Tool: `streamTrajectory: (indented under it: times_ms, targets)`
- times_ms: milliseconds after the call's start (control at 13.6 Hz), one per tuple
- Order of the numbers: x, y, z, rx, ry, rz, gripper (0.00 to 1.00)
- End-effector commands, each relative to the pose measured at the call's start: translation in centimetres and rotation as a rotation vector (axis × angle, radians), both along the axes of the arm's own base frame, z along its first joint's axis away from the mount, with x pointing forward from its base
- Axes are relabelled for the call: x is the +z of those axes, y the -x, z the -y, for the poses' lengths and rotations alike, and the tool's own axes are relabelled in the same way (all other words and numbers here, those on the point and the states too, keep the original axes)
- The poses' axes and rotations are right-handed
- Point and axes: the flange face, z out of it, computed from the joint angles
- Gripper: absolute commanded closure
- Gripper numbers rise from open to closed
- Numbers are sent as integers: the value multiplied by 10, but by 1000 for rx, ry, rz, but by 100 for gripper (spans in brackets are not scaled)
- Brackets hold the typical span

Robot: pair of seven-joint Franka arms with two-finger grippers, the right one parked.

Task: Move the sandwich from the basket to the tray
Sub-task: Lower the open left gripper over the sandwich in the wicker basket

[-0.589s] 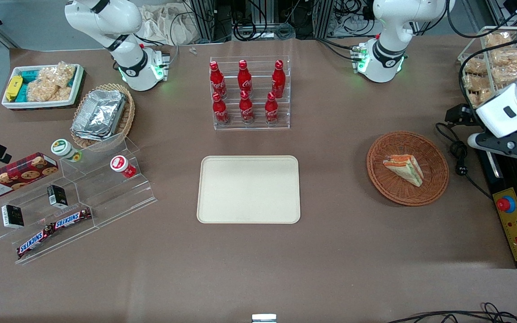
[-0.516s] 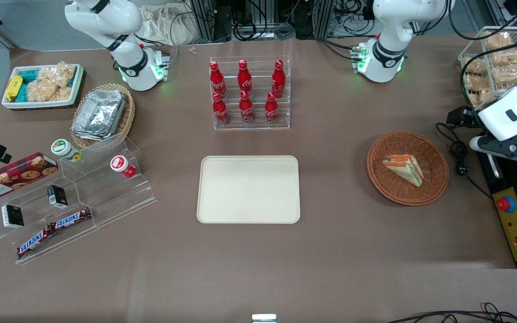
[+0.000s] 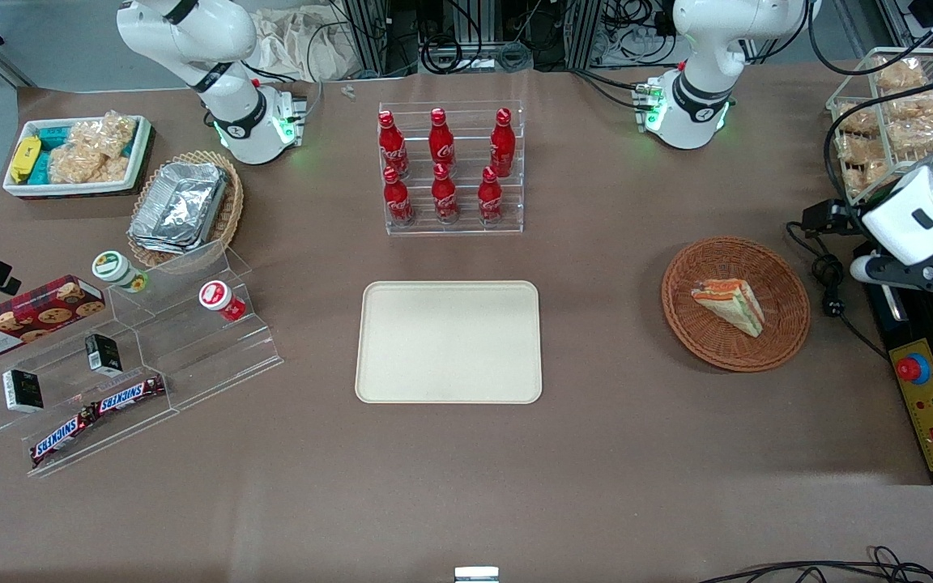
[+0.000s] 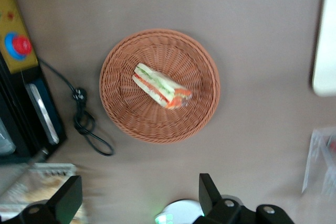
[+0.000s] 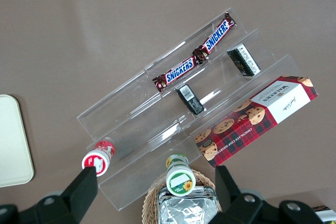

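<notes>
the sandwich (image 3: 729, 304) lies in the round wicker basket (image 3: 782, 337) toward the working arm's end of the table, filling edge showing (orange and green stripes). the gripper (image 4: 137, 201) hangs high above, well clear of the basket, fingers (image 4: 68, 201) spread wide and holding nothing. the cream tray (image 3: 449, 342) sits bare mid-table.

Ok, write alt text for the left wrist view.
A wrapped sandwich lies in a round reddish-brown wicker basket on a brown table, seen from above by the open gripper, which hangs clear of it. A cream tray edge, a black cable and a red button show nearby.
</notes>
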Motion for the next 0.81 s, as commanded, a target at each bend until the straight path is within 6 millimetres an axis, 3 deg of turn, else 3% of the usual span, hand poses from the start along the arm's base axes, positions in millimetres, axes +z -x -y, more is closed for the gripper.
streamTrajectory:
  times_ms: [0,368,589,737]
  targets:
    - [-42,7,2,251,-30,55,0]
    - [-145,23,1,911,-88,157,0]
    - [-199,32,-1,1124,-106,164,0]
    - [-235,27,-5,1222,-133,143,0]
